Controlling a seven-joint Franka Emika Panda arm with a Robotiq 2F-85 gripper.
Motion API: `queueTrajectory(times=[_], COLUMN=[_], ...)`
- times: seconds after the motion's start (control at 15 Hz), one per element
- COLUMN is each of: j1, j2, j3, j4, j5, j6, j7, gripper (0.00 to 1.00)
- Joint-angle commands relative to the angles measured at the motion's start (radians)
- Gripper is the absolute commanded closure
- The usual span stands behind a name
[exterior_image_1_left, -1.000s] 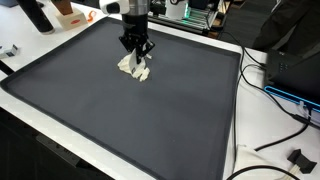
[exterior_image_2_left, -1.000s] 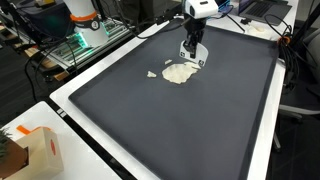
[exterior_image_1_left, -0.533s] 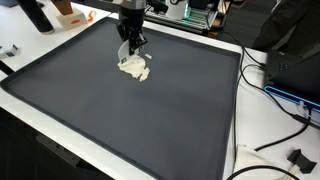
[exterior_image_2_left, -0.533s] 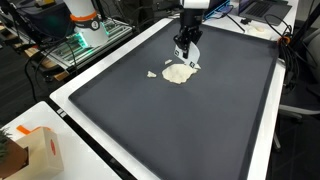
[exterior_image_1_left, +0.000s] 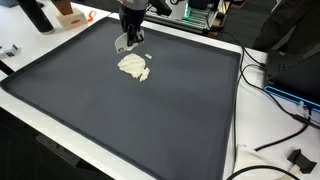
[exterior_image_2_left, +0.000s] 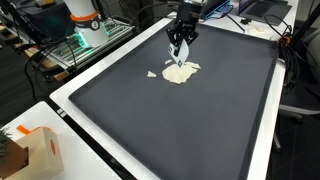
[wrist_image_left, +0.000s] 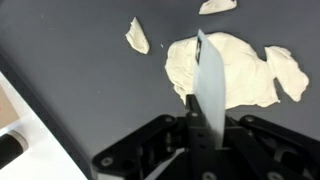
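**Blade poised above the flattened dough**

The dough patch (wrist_image_left: 235, 72) lies spread thin and pale on the dark mat (exterior_image_1_left: 150, 120), toward the mat's far side in both exterior views (exterior_image_1_left: 133, 67) (exterior_image_2_left: 179, 73). It is irregular in outline, with a lobe bulging off one end. A small scrap (wrist_image_left: 137, 35) lies just beside it but apart, also visible in an exterior view (exterior_image_2_left: 152, 74). Another fragment (wrist_image_left: 217, 6) sits near the patch at the edge of the wrist view.

The gripper (wrist_image_left: 205, 132) is clamped tight on a thin, flat, pale blade (wrist_image_left: 210, 85), which stands edge-on between its fingers and points out over the patch. In the exterior views the gripper (exterior_image_1_left: 128, 40) (exterior_image_2_left: 180, 50) hangs just above and behind the dough. The blade looks clear of it, though the wrist view alone cannot settle whether the tip touches.

As a judgement, the work in hand is blade-on-dough handling, cutting or scraping, caught with the tool off the material. A further pass would call for lining the blade edge up across the patch. It would also need a straight descent until the edge meets the mat, with the grip kept firm so the blade does not twist.

Around the mat runs the white surface (exterior_image_1_left: 245, 120). A small carton (exterior_image_2_left: 40, 150) stands at one corner, and cables (exterior_image_1_left: 280, 130) trail along another side.
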Motion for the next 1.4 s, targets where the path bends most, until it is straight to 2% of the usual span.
queueTrajectory(times=[0.0, 0.4, 0.73, 1.33], j1=[0.007, 0.004, 0.004, 0.025], j2=[0.024, 0.073, 0.123, 0.208], j3=[0.009, 0.024, 0.025, 0.025], j4=[0.044, 0.110, 0.166, 0.252], j5=[-0.061, -0.101, -0.115, -0.136], j6=[-0.108, -0.241, -0.298, -0.374], j7=[0.124, 0.246, 0.299, 0.312], gripper=[0.99, 0.99, 0.99, 0.99])
